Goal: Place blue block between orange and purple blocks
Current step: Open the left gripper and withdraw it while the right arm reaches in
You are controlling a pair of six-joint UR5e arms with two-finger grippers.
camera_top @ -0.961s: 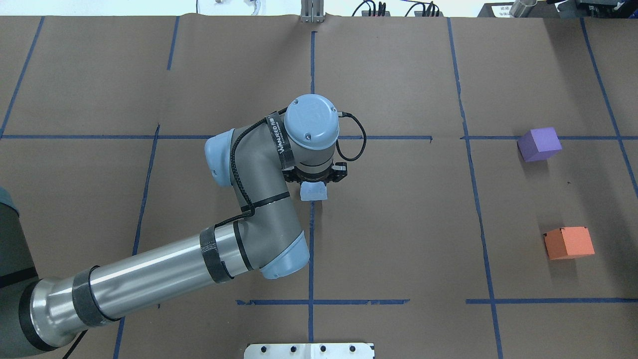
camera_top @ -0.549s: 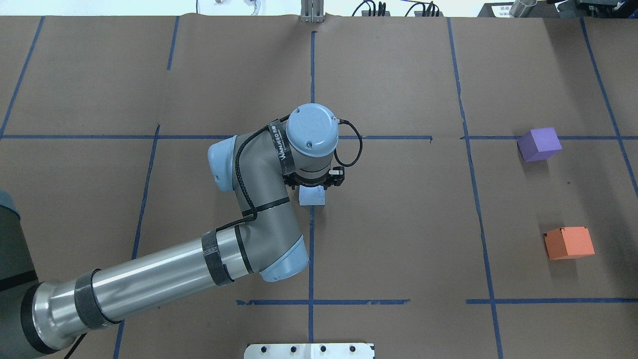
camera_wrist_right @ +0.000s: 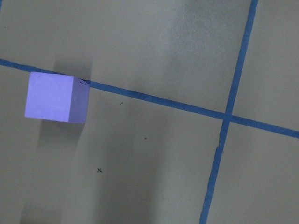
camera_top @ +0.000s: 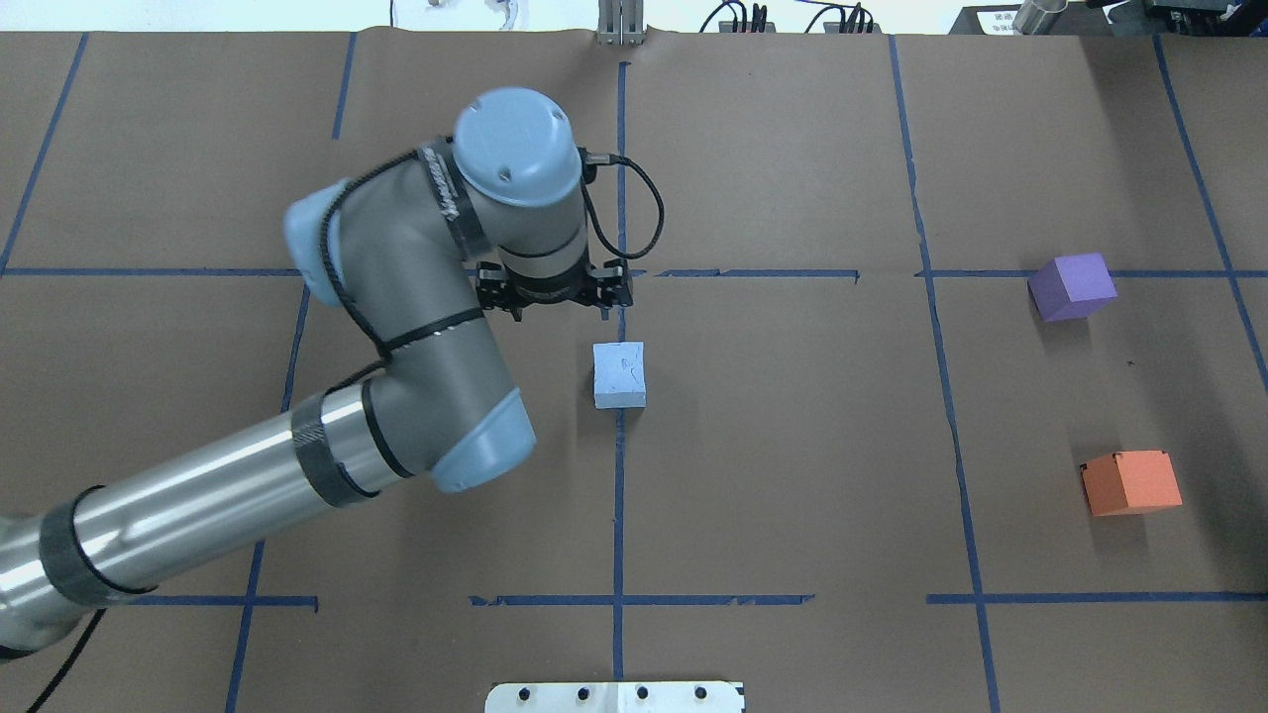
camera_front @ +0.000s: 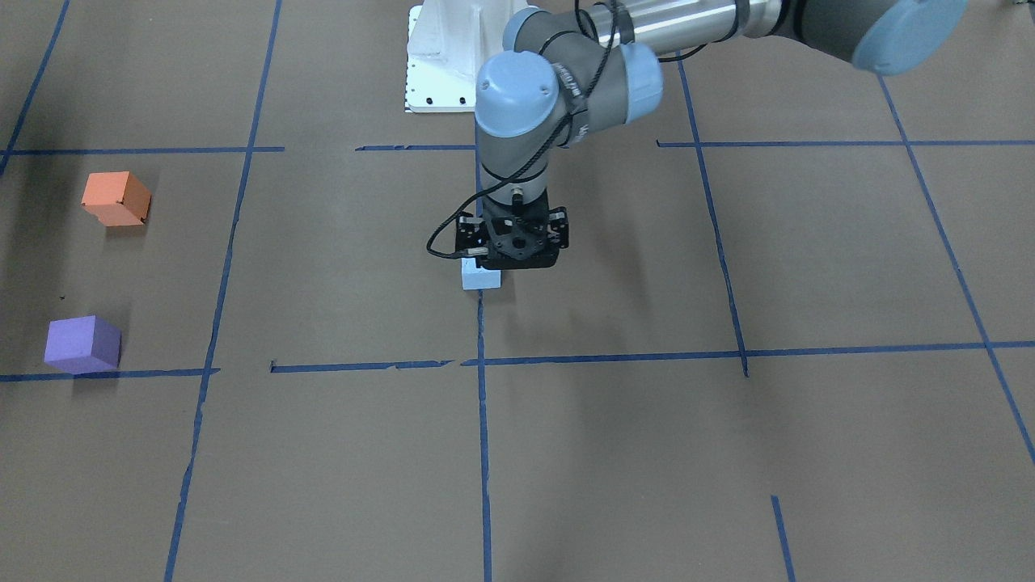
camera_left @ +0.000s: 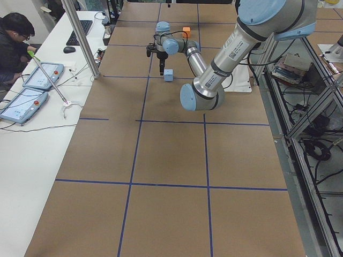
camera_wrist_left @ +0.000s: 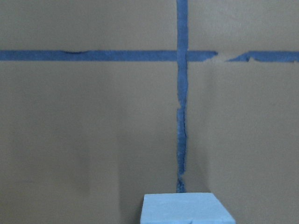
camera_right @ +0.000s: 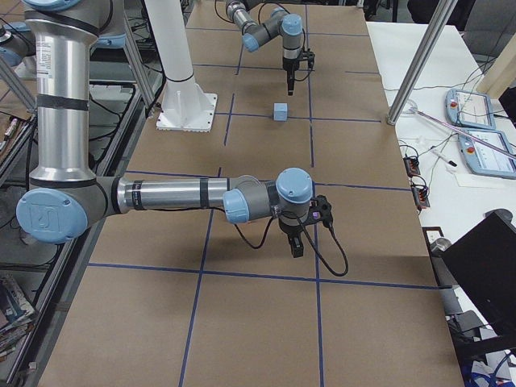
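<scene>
The light blue block (camera_top: 619, 374) sits free on the brown paper at the table's middle, on a blue tape line. It also shows in the front view (camera_front: 480, 279) and at the bottom edge of the left wrist view (camera_wrist_left: 187, 210). My left gripper (camera_top: 557, 297) is raised, open and empty, just beyond the block's far side. The purple block (camera_top: 1072, 286) and the orange block (camera_top: 1131, 482) stand apart at the right. The right wrist view shows the purple block (camera_wrist_right: 51, 97). My right gripper (camera_right: 295, 246) shows only in the exterior right view; it is empty, but I cannot tell whether it is open.
Blue tape lines (camera_top: 619, 515) divide the paper into squares. A white base plate (camera_top: 614, 696) lies at the near edge. A side table with tablets (camera_left: 32, 91) and a seated person (camera_left: 13, 43) are beyond the far edge.
My left gripper has let go of the blue block, risen and moved away from the robot and to the left. The block stays at the table's middle.
</scene>
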